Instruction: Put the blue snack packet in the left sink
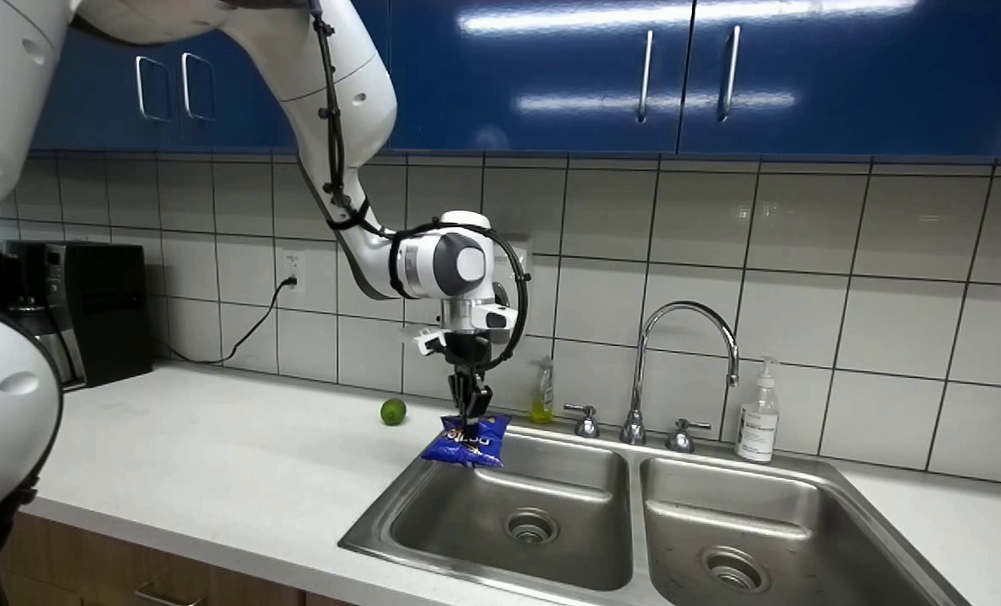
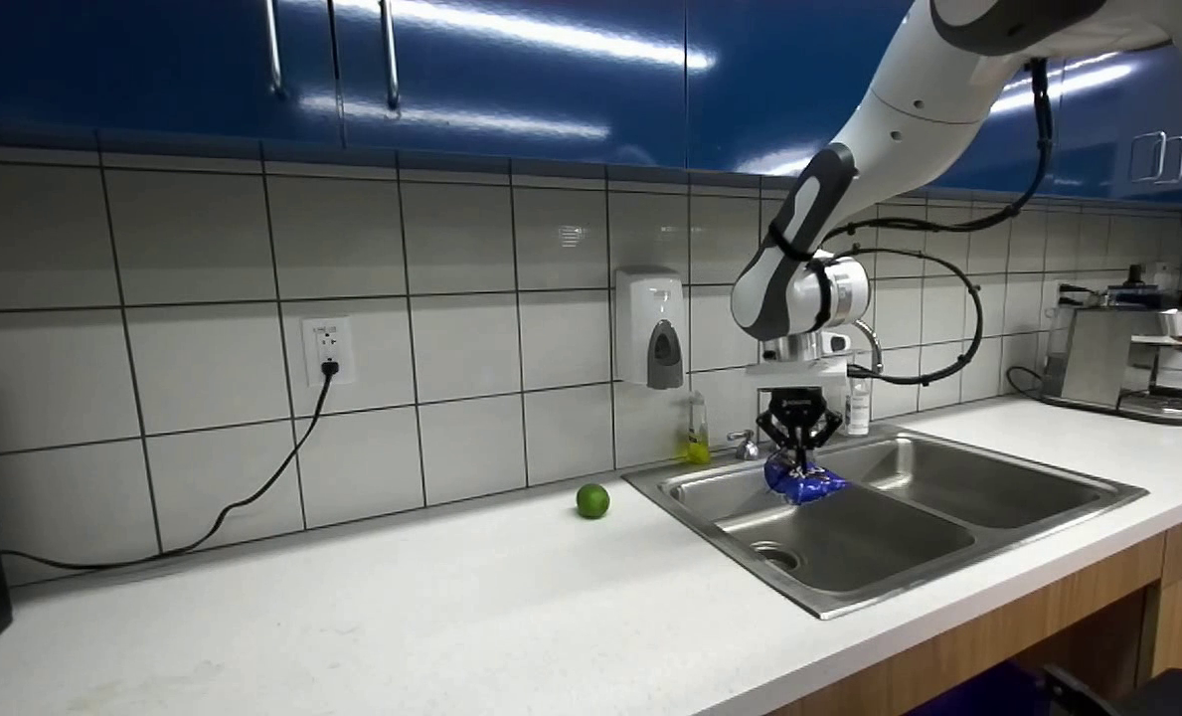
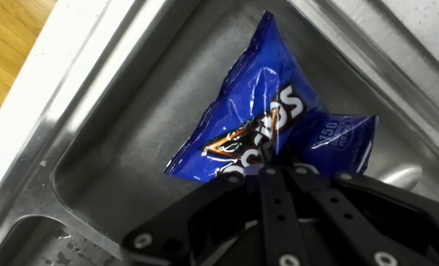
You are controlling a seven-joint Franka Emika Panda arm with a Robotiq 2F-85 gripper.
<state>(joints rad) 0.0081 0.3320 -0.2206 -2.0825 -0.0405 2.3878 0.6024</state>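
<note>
Left in the frame of an exterior view runs the white counter, and on it, just left of centre, sits a small green ball; a low swing of the arm that way could set it rolling. At mid-frame the blue packet hangs at the back left corner of the left sink, one corner of it overlapping the rim in this view. The gripper is clamped on the packet's middle, creasing the foil. In the wrist view the packet shows inside the left sink's outline, so I judge that only lowering and letting go remain. Its height above the bottom I cannot tell. Opened too high or too far left, the gripper might let it catch the rim and slide onto the counter; slick foil could slip early from a shallow pinch, and pressing too low could crush it. Further right, a soap bottle and the tap stand where a wide swing might hit them. At lower right is the right sink, the wrong place should the arm drift.
</note>
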